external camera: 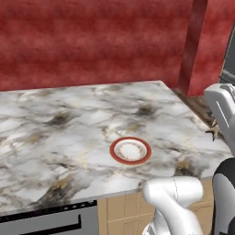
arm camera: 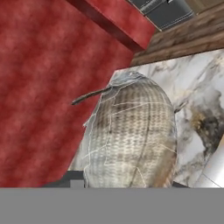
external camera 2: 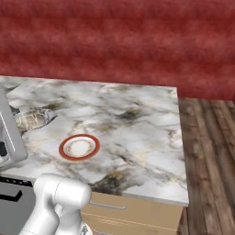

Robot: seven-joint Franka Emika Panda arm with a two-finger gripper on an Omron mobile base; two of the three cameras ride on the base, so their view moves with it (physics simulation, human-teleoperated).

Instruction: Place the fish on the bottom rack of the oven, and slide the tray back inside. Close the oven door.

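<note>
The fish [arm camera: 131,135], pale grey-silver with a scaly flank, looms large in the hand view, and my gripper [arm camera: 127,183] is shut on it. A dark fingertip shows at each side of its lower end. It hangs above the marble counter [arm camera: 197,83]. From the right base camera the fish [external camera 2: 32,118] pokes out beside my grey hand at the left edge. Its tail [external camera: 213,132] peeks out by the white arm on the right of the left base view. The oven, its bottom rack, tray and door are out of view.
A red-rimmed white plate [external camera: 131,150] [external camera 2: 79,147] sits empty on the marble counter [external camera: 69,128] near its front edge. A red wall rises behind. Wooden floor [external camera 2: 209,151] lies past the counter's right end. A dark steel appliance front [arm camera: 168,11] shows far off.
</note>
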